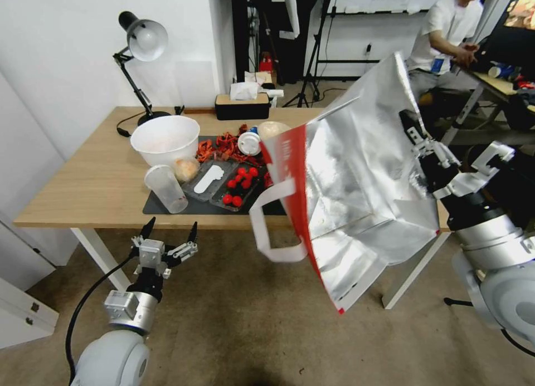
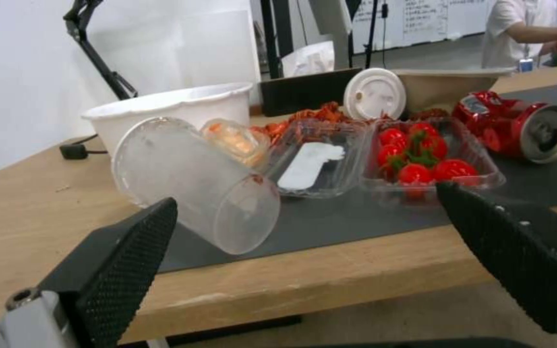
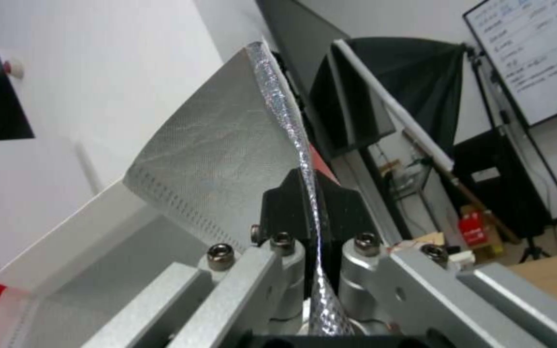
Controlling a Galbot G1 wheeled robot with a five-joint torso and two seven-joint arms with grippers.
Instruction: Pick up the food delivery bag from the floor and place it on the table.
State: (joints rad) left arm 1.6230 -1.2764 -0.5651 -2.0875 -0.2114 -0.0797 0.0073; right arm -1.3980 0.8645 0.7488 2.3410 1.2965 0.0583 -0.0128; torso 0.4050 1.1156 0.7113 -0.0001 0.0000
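The food delivery bag (image 1: pixel 356 174) hangs tilted in the air at the table's right front, its silver foil lining facing me, with a red side panel and a white strap handle toward the left. My right gripper (image 1: pixel 415 135) is shut on the bag's upper rim; the right wrist view shows the foil edge (image 3: pixel 220 159) pinched in the right gripper (image 3: pixel 311 212). The bag's lowest corner is off the carpeted floor (image 1: pixel 239 319). My left gripper (image 1: pixel 170 233) is open and holds nothing, just below the front edge of the light-wood table (image 1: pixel 83 185), facing the left gripper (image 2: pixel 304 198) toward the tabletop (image 2: pixel 27 212).
Beside a white bowl (image 1: pixel 165 139), on the dark mat, lie a tipped clear cup (image 1: pixel 165 189), a tray of tomatoes (image 1: pixel 239 186) and a red can (image 2: pixel 517 128). A lamp (image 1: pixel 142 40) and tissue box (image 1: pixel 243 104) stand at the back. A white table leg (image 1: pixel 415 269) is behind the bag.
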